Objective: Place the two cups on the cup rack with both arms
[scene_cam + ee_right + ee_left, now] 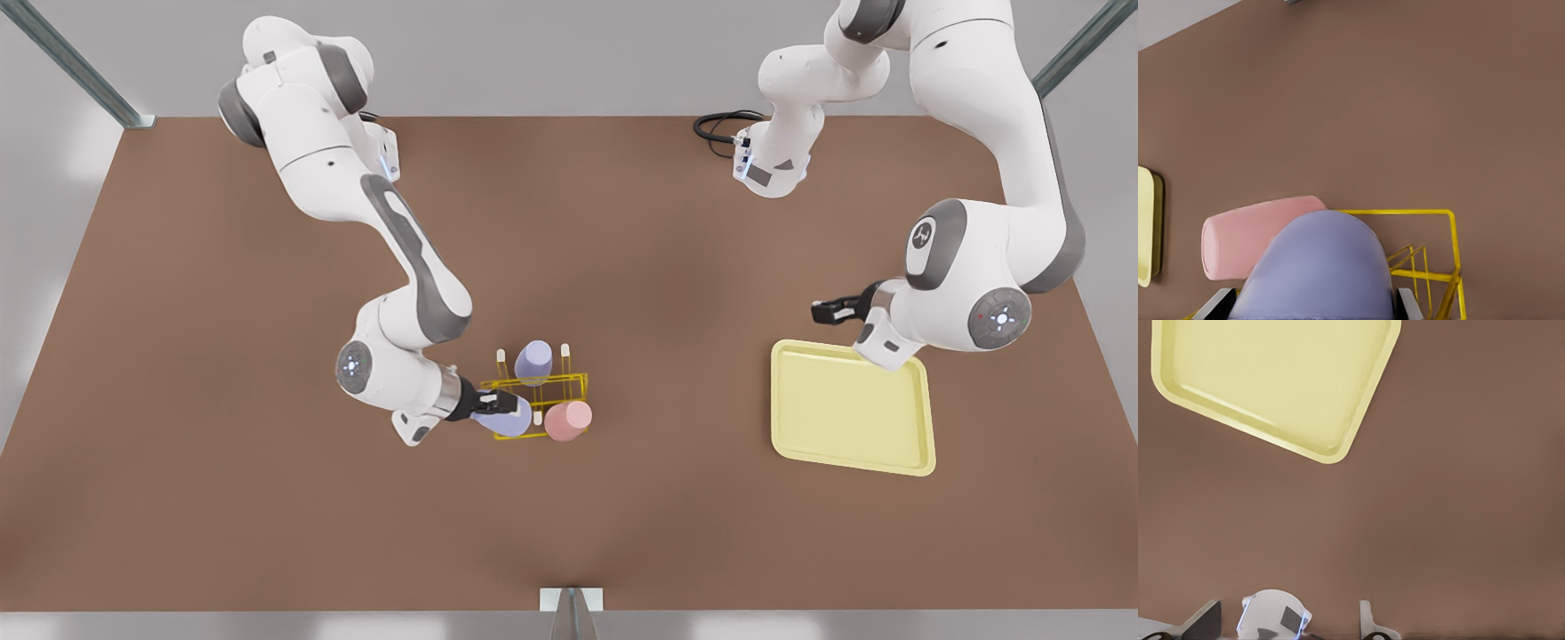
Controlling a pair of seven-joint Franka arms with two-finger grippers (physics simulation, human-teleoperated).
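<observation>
Right gripper is mine on the front view's left side, clamped on the lavender cup, fingers on either side of its body in the right wrist view. Cup sits at the near edge of the cup rack, lying tilted rather than upright. Whether it sits on a peg, I can't tell.

Pink cup is just beside my lavender one, toward the front view's right, at the rack's near corner. From my wrist camera it lies on its side next to the yellow wire frame, touching or nearly touching my cup.

Second lavender cup sits at the rack's far side, among the cream-tipped pegs.

Left gripper is on the front view's right, hovering over the tabletop just off the far corner of the pale-yellow tray. Fingers are apart, holding nothing. That arm waits. Left wrist camera looks down on the tray with bare brown tabletop around it.

Tray and rack are well apart.

Markings: a small round logo on the left arm's grey joint cap, not legible as text. Nothing readable on cups, rack or tray.

Far edge: a black cable loop by the arm base.
</observation>
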